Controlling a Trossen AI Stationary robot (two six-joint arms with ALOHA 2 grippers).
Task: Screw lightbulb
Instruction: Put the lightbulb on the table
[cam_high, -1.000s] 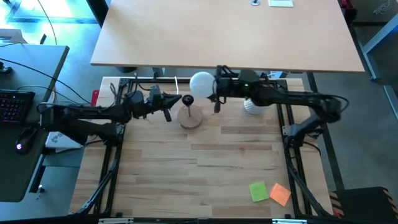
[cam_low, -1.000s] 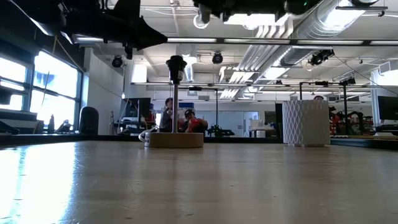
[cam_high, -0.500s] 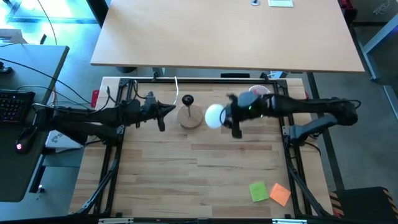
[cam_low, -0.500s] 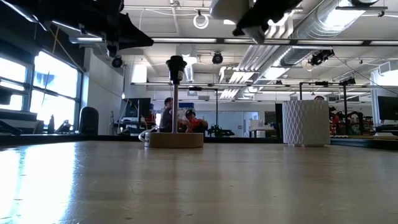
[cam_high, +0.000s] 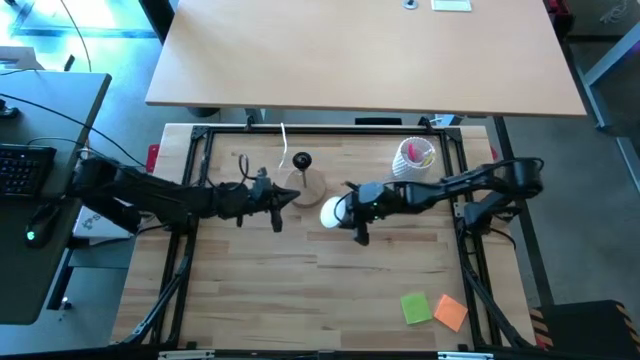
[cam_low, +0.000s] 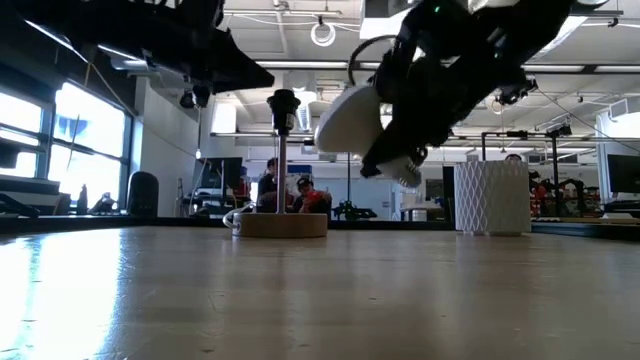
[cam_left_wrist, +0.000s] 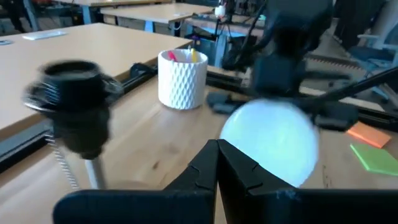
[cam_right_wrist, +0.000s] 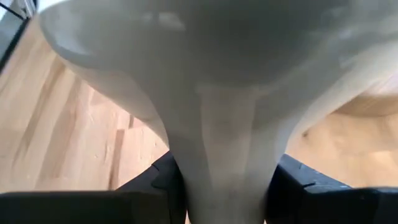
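The right claw (cam_high: 352, 212) grips the lightbulb (cam_high: 333, 212) by its neck, holding it above the desk (cam_high: 380, 270) just right of the wooden lamp base (cam_high: 306, 184). The left claw (cam_high: 283, 197) is fully closed, holding nothing, just left of the base

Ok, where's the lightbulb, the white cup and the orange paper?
lightbulb (cam_high: 333, 212): high view, on its round white head.
white cup (cam_high: 413, 158): high view, on its rim.
orange paper (cam_high: 451, 312): high view, on its middle.
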